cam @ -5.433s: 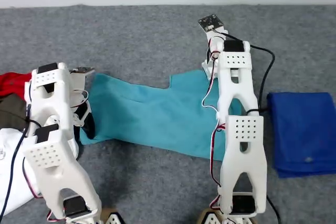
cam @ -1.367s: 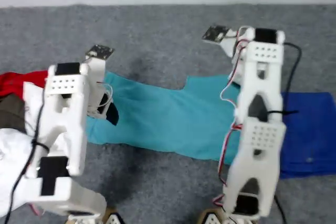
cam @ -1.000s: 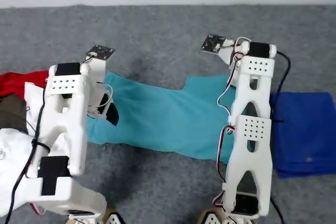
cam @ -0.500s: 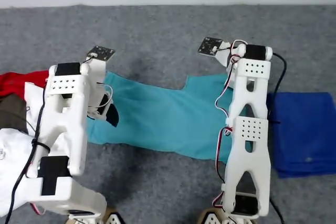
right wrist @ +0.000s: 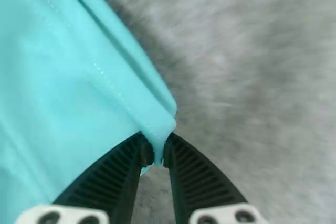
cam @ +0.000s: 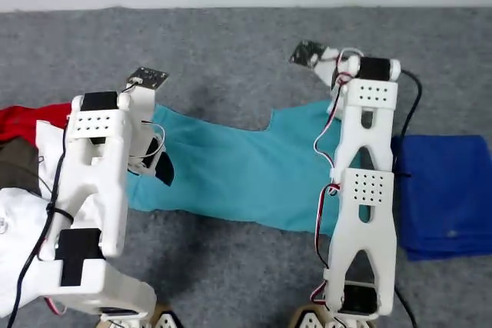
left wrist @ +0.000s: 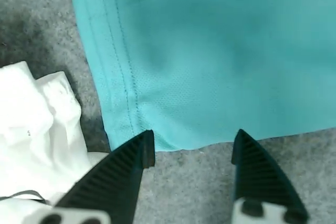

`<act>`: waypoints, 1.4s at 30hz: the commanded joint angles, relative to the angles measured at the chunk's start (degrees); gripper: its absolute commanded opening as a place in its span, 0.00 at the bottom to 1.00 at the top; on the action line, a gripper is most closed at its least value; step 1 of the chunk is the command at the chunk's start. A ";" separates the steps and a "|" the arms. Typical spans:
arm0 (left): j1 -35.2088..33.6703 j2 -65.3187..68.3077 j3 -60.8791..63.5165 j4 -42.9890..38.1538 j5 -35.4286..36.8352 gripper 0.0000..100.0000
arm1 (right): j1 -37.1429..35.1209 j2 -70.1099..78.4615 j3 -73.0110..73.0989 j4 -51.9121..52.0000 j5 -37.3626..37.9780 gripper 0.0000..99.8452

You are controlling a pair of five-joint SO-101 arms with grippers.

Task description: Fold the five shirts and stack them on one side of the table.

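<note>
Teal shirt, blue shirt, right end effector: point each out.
teal shirt (cam: 231, 178) high view, middle of its spread body
blue shirt (cam: 446, 190) high view, centre of its folded top
right end effector (right wrist: 156, 153) right wrist view, between the fingertips

No text, label, brand, number or sign can be read. The folded blue shirt (cam: 442, 190), at the right of the table, carries a small pale mark (cam: 452, 233) near its near edge, too small to make out as print.
</note>
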 commanded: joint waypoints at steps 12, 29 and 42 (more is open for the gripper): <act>-0.35 -2.73 -1.89 0.35 -0.62 0.24 | -0.13 -9.89 9.32 2.77 -3.69 0.01; -0.26 -2.46 -1.89 0.35 -0.62 0.24 | -0.84 -43.82 64.44 0.48 4.13 0.01; -0.18 -2.73 -1.89 1.67 -0.62 0.24 | -5.58 -56.66 95.21 -11.65 8.62 0.02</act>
